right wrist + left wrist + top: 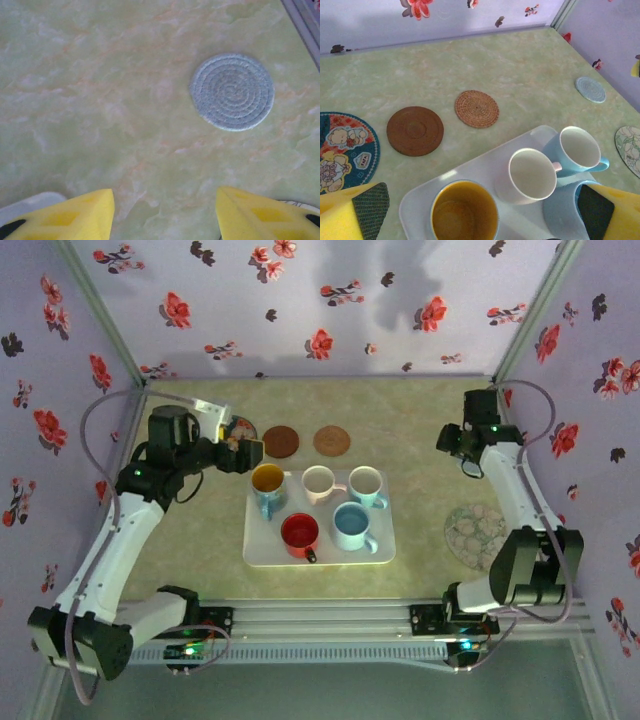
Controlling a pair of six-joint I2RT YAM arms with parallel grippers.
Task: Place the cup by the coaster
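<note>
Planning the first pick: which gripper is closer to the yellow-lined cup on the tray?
Left. The left gripper hovers just beyond the yellow-lined cup at the far-left corner of the tray; the right gripper is far off, past its right edge, near a pale blue coaster.

Top view: the cartoon coaster [240,427] sits mostly behind the left gripper [236,448].

Left wrist view: the yellow-lined cup [464,212] is cut off by the bottom edge. The blue cup [562,207] is partly hidden behind a finger pad [595,210]. The floral coaster [630,147] is cropped at the right edge.

Right wrist view: the tray [27,202] is cut down to one corner, bottom left.
</note>
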